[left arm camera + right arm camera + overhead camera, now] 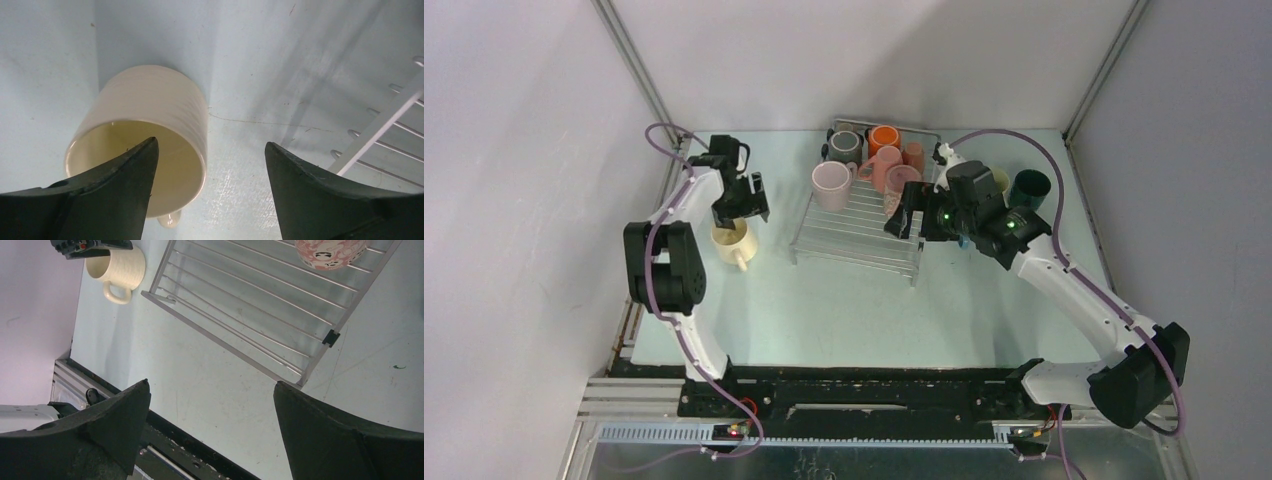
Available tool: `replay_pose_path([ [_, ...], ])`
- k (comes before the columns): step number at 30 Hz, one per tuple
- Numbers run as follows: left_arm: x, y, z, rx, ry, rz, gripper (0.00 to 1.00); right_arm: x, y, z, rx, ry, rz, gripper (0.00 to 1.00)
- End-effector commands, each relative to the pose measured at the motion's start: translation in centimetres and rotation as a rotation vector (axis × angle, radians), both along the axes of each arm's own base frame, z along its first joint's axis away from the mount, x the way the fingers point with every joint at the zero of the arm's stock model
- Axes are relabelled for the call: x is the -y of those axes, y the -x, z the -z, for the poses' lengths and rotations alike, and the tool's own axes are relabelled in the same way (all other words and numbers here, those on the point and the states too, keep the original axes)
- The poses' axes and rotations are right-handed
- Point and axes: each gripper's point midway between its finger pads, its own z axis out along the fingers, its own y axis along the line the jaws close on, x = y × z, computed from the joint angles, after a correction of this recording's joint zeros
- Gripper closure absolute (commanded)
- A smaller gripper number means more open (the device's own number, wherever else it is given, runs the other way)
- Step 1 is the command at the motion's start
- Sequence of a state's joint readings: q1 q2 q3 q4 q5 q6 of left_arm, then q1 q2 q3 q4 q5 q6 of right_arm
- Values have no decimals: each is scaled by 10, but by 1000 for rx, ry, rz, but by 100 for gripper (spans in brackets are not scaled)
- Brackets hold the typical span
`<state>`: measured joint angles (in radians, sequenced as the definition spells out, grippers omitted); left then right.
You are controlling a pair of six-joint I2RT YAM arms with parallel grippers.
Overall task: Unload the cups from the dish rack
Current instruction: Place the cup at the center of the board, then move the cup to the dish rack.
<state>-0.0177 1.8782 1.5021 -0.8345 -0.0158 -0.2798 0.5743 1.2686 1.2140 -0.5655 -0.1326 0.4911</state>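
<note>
Top external view first: the dish rack (859, 225) sits mid-surface and its far end is crowded. We see a grey mug (845, 146), an orange mug (884, 138), a pink mug (884, 165), a lilac mug (832, 184) and a speckled pink mug (902, 186) packed there, while the near half shows only wires.

Over on the left, a cream mug (732, 243) stands upright on the surface (854, 320), off the rack, apart from its left edge and close to the surface's left border. Right above it hangs the left gripper (210, 145), jaws spread wide, one finger over the mug's mouth, nothing held. A strip of open surface separates that mug from the rack's wires.

At the rack's near right side the right gripper (210, 385) hovers, also wide and gripping nothing. Below it the near rail and a black corner knob (330, 337) border a broad stretch of surface running to the arm bases. A teal mug (1029, 187) sits off the rack near the far right edge.
</note>
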Motion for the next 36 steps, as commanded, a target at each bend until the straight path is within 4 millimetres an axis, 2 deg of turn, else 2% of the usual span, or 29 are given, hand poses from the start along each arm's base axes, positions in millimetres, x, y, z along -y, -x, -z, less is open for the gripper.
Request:
replay_pose_path([
  [1, 0, -18, -58, 159, -23, 8, 14, -3, -4, -14, 49, 8, -13, 0],
  [5, 1, -18, -71, 190, -33, 6, 10, -3, -4, -13, 46, 15, -12, 0],
  [7, 0, -18, -78, 207, -40, 1, 1, -3, -4, -13, 47, 15, -10, 0],
  [8, 0, -18, -81, 214, -40, 2, 0, -3, -5, -13, 47, 18, -10, 0],
  [24, 5, -12, -137, 342, -69, 5, 0, -7, -10, -16, 52, 42, 2, 0],
  [36, 31, -5, -175, 429, -73, 80, 0, -10, -17, -16, 57, 74, 18, 0],
])
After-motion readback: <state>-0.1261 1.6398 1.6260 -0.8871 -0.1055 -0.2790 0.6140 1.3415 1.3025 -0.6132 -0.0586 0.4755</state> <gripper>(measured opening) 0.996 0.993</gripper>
